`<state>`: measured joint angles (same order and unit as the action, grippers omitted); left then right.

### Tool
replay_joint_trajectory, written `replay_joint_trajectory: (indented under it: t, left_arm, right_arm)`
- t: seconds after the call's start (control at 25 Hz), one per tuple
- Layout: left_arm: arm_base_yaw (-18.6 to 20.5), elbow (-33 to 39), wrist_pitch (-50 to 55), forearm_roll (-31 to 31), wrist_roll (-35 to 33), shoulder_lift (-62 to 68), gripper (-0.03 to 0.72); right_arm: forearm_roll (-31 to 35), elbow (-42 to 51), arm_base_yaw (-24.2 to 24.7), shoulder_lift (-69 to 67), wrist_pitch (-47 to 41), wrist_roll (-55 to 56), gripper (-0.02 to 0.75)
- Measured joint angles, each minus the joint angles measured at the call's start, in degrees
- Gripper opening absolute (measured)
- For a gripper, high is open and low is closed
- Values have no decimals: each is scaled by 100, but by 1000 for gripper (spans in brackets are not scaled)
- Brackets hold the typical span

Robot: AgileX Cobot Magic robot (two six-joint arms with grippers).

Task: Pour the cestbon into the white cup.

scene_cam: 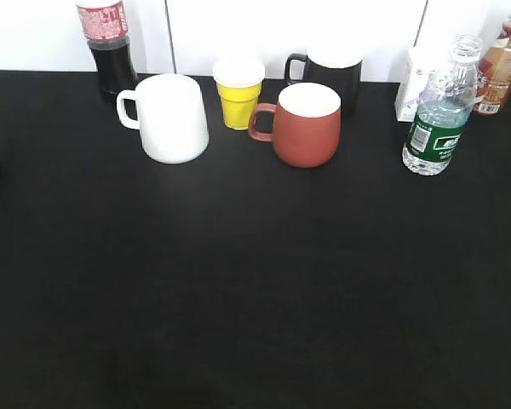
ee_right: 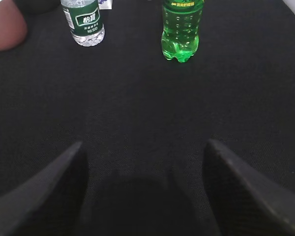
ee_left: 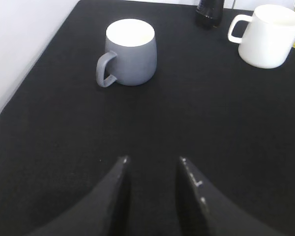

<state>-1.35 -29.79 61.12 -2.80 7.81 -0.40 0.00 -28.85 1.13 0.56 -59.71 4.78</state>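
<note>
The cestbon [scene_cam: 439,115], a clear ribbed bottle with a dark green label, stands upright at the back right of the black table; it also shows at the top left of the right wrist view [ee_right: 83,22]. The white cup [scene_cam: 169,118] stands at the back left, handle to the left; it also shows at the top right of the left wrist view [ee_left: 268,35]. My left gripper [ee_left: 152,160] is open and empty over bare table, well short of the cup. My right gripper [ee_right: 143,142] is wide open and empty, well short of the bottle. Neither gripper shows in the exterior view.
Along the back stand a cola bottle [scene_cam: 108,47], a yellow paper cup [scene_cam: 239,92], a red-brown mug [scene_cam: 305,123], a black mug [scene_cam: 330,70], a white carton [scene_cam: 411,83] and a brown drink bottle [scene_cam: 502,64]. A grey mug [ee_left: 129,53] and a green soda bottle [ee_right: 182,29] stand nearer the arms.
</note>
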Motion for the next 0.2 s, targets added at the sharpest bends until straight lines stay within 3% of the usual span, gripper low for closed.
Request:
replay_joint_trajectory:
  t: [0.2]
  left_arm:
    - [0, 0, 0, 0, 0, 0, 240]
  right_arm:
    - [0, 0, 0, 0, 0, 0, 554]
